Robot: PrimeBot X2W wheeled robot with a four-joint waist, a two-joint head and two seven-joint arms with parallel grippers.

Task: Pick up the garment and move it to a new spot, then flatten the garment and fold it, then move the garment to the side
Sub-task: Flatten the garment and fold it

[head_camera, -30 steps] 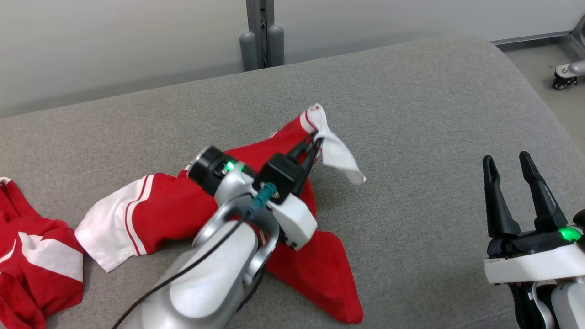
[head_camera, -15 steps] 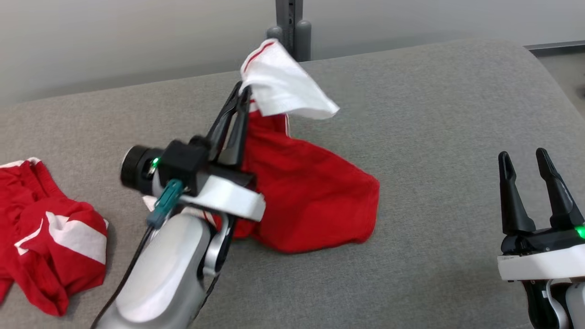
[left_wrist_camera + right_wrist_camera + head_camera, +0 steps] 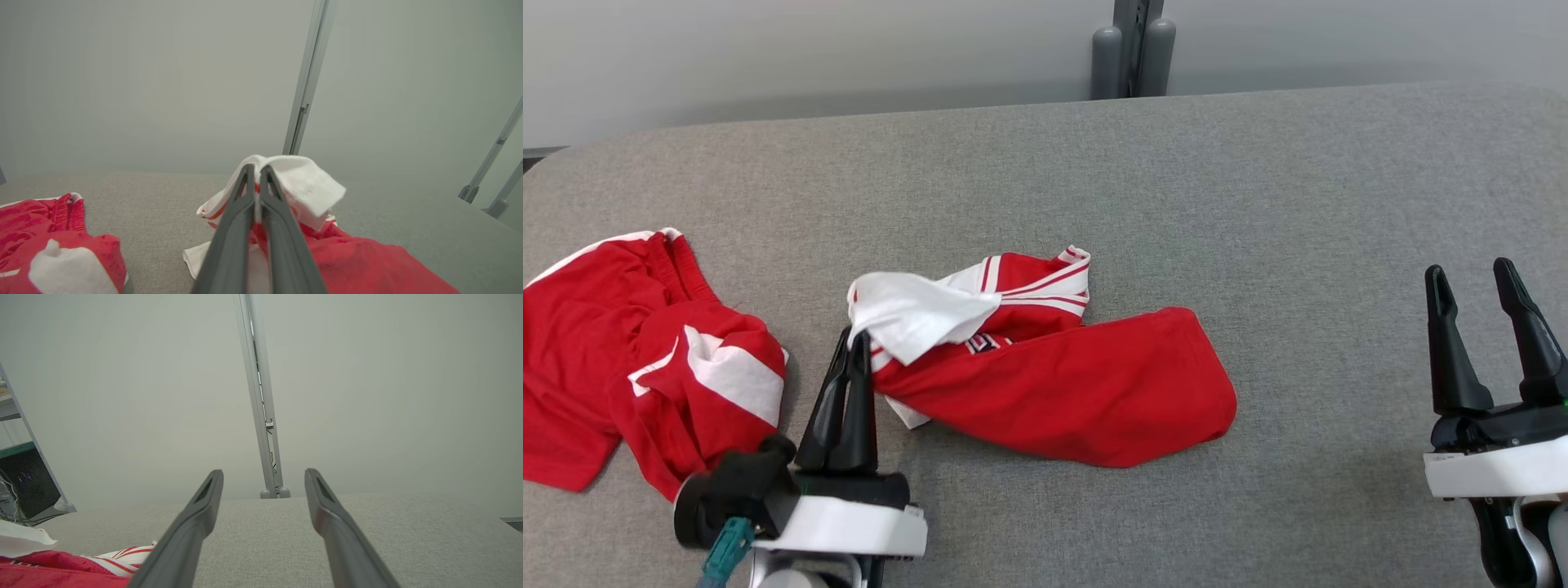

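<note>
The garment (image 3: 1078, 392), a red shirt with white striped sleeves, lies crumpled in the middle of the grey padded table (image 3: 1258, 204). My left gripper (image 3: 856, 336) reaches up from the lower left, shut on a white sleeve at the garment's left end. In the left wrist view the closed left gripper (image 3: 255, 169) pinches that white cloth, and the red body of the garment (image 3: 359, 261) trails to the right. My right gripper (image 3: 1468, 269) stands open at the lower right, well away from the garment; the right gripper (image 3: 263, 473) holds nothing.
A second red and white garment (image 3: 645, 359) lies bunched at the table's left edge, close to my left wrist. A grey post (image 3: 1134, 49) stands behind the far edge. Bare grey surface stretches between the garment and my right gripper.
The head camera has swung. My left gripper, still pinching the white sleeve, has come down and back toward me, dragging the garment along. The right gripper stays open.
</note>
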